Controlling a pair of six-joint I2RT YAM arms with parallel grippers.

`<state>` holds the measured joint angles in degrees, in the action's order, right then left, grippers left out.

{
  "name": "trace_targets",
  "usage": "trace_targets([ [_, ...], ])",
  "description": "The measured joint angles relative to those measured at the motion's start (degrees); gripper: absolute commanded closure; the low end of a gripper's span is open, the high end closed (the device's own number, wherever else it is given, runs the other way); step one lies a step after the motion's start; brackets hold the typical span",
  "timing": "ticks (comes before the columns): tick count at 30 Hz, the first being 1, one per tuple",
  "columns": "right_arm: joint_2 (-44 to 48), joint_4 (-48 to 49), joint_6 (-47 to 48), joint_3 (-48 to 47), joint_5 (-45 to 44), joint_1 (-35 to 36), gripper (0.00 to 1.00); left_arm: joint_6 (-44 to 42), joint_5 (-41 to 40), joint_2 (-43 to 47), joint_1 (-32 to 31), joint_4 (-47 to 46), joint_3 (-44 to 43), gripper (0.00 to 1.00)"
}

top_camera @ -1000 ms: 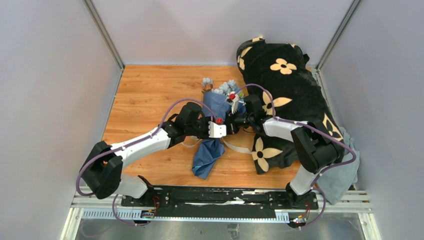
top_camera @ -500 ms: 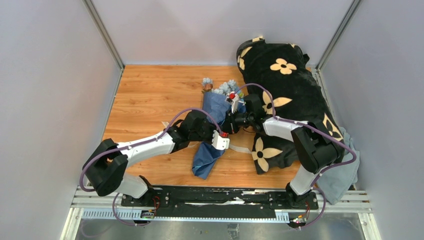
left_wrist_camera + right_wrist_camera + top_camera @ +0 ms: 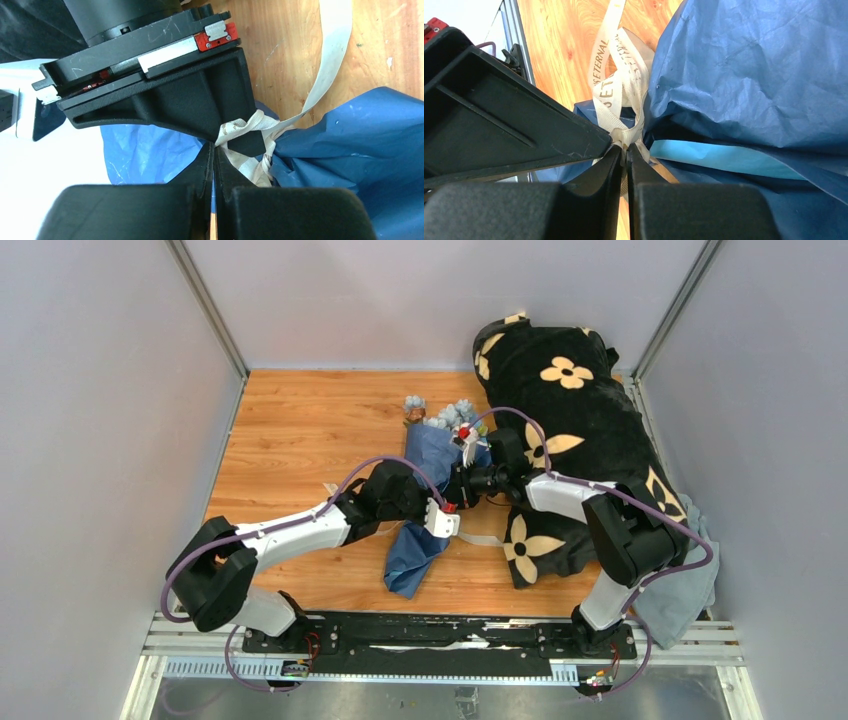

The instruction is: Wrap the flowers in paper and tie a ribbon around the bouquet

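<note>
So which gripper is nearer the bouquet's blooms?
Right. The right gripper pinches the ribbon on the side toward the blooms; the left gripper sits beside it, toward the bouquet's narrow end.

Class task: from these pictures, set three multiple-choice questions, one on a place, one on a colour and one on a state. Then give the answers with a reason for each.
1. Where does the black flowered blanket lie?
A. on the right side of the table
B. on its left side
C. beneath the arms' bases

2. What colour is the ribbon?
A. red
B. cream
C. green

3. How is the right end effector?
A. wide open
B. out of view
C. shut on the ribbon

Answers:
1 A: the top view shows it heaped along the right wall.
2 B: the wrist views show a cream band with dark lettering against the blue paper.
3 C: its fingers meet on the gathered ribbon.
</note>
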<state>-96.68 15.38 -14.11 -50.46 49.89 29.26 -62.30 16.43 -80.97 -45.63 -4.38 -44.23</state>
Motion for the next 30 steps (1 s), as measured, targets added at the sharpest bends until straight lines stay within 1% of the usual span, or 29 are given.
trace_targets([
  [4,0.0,-1.1,0.0,-0.7,-0.2,0.0,0.81,-0.6,-0.5,0.0,0.7,0.1,0.0,1.00],
  [8,0.0,-1.8,0.0,-0.7,-0.5,0.0,0.80,-1.0,-0.8,0.0,1.8,0.2,0.0,1.00],
  [10,0.0,-2.1,0.0,-0.8,-0.6,0.0,0.83,-1.2,-1.0,0.0,2.1,0.3,0.0,1.00],
  [15,0.0,-3.1,-0.1,-1.3,-1.5,0.0,0.95,-1.9,-1.0,0.0,2.3,0.8,0.0,1.00],
  [18,0.1,-3.2,-0.1,-1.5,-1.8,-0.2,1.00,-2.8,-1.0,0.0,2.5,1.7,0.0,1.00],
  [24,1.3,-2.5,-2.5,-1.1,-2.8,-2.6,1.00,-5.7,-0.3,1.3,4.2,6.6,0.0,1.00],
  [30,1.7,-1.4,-4.5,-0.1,-3.7,-3.4,1.00,-7.4,0.1,3.3,5.0,9.5,0.3,1.00],
])
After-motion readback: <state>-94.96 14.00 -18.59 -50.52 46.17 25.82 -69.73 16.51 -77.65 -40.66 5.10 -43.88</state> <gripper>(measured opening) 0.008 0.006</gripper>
